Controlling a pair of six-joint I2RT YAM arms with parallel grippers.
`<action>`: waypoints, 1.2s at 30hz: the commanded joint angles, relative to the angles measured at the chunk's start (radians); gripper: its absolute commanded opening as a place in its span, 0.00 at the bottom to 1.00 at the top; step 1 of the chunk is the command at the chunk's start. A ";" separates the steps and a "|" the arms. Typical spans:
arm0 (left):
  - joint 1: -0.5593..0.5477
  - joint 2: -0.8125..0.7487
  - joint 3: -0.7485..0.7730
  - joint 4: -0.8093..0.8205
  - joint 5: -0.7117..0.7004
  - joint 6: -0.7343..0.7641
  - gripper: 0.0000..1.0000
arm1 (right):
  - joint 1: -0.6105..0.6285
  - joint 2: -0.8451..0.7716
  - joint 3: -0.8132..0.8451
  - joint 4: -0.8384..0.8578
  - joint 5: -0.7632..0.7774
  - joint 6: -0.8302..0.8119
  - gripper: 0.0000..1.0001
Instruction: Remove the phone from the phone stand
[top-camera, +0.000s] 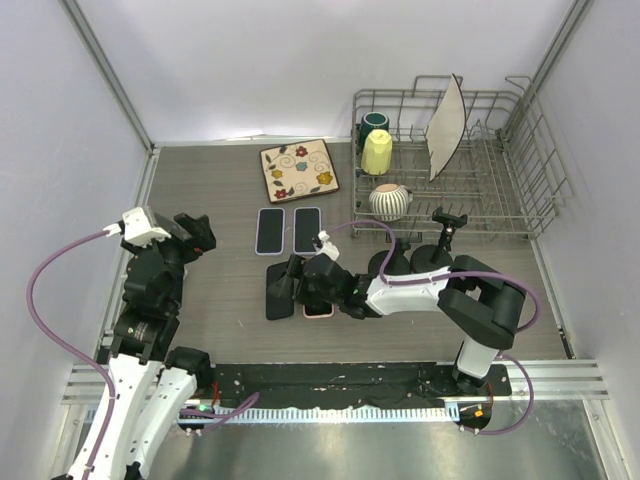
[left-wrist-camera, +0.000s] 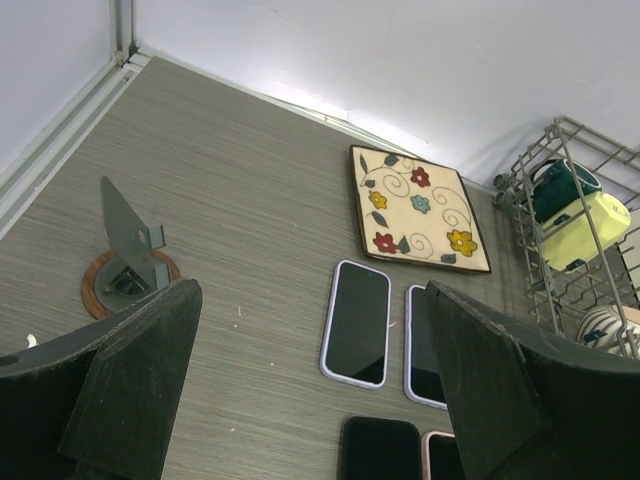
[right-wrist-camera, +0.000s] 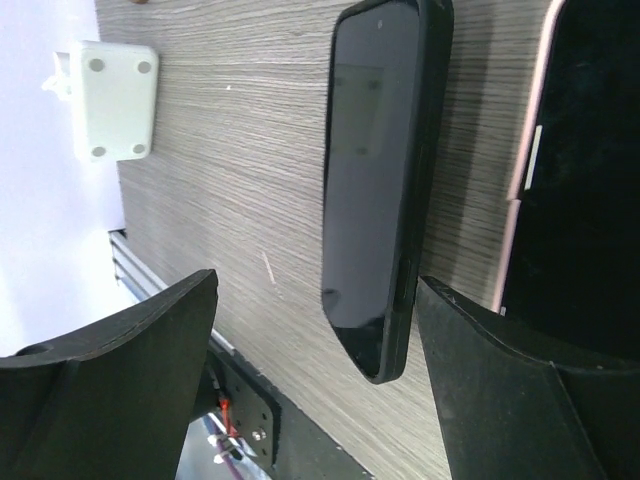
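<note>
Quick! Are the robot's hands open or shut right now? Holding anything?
Left gripper: open, fingers wide apart, holding nothing.
Right gripper: open, holding nothing; a black phone lies tilted, ungripped, between its fingers.

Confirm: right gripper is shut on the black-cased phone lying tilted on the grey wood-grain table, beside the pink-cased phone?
Not shut: the right wrist view shows the right gripper open, fingers spread wide, one on each side of the black-cased phone. The rest holds: it lies tilted on the grey wood-grain table, beside the pink-cased phone.
</note>
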 joint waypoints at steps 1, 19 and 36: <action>0.006 0.007 0.007 0.043 0.008 0.011 0.97 | 0.005 -0.071 0.024 -0.030 0.070 -0.073 0.86; 0.006 -0.122 0.056 -0.006 0.027 0.051 1.00 | -0.001 -0.711 -0.045 -0.115 0.735 -0.797 0.98; 0.004 -0.499 -0.074 0.192 -0.167 0.161 1.00 | -0.007 -1.496 -0.224 -0.032 1.029 -1.412 0.98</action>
